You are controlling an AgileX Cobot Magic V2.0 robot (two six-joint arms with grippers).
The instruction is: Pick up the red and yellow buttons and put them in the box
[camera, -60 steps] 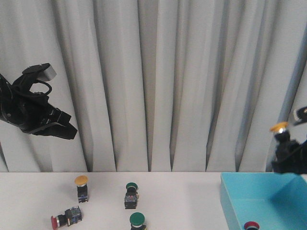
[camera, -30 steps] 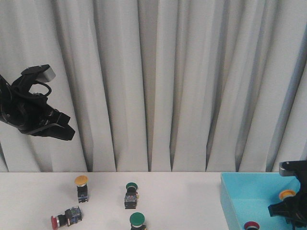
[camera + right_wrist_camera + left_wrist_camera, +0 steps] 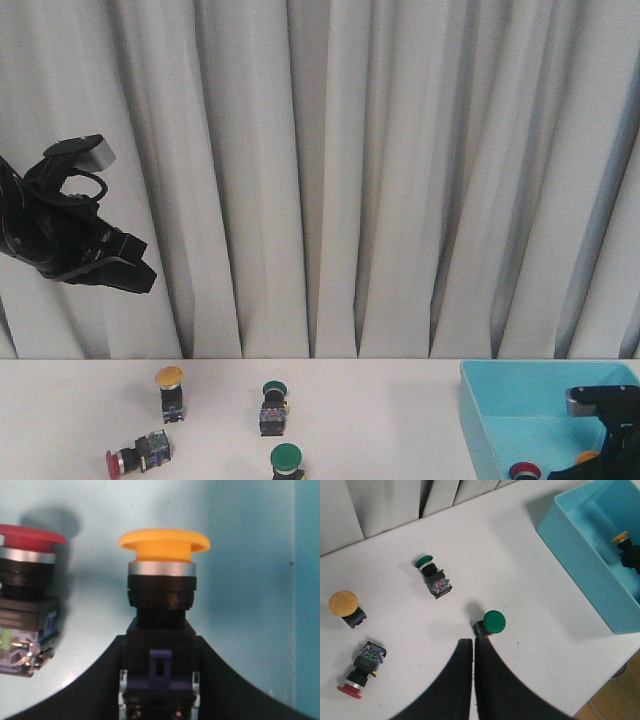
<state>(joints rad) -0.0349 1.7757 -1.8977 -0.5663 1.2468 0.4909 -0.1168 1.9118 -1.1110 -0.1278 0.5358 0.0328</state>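
Front view: on the table (image 3: 380, 420) stand one yellow button (image 3: 170, 391), one red button (image 3: 135, 455) lying on its side, and two green buttons (image 3: 273, 404). The left gripper (image 3: 120, 262) hangs high by the curtain (image 3: 350, 170). The right gripper (image 3: 600, 458) reaches down inside the box (image 3: 478, 420).

Left wrist view: the left fingers (image 3: 455, 680) are pressed together, holding nothing.

Right wrist view: the right gripper (image 3: 160, 680) clamps a second yellow button (image 3: 162, 575) on its side in the box, beside a second red button (image 3: 25, 590).
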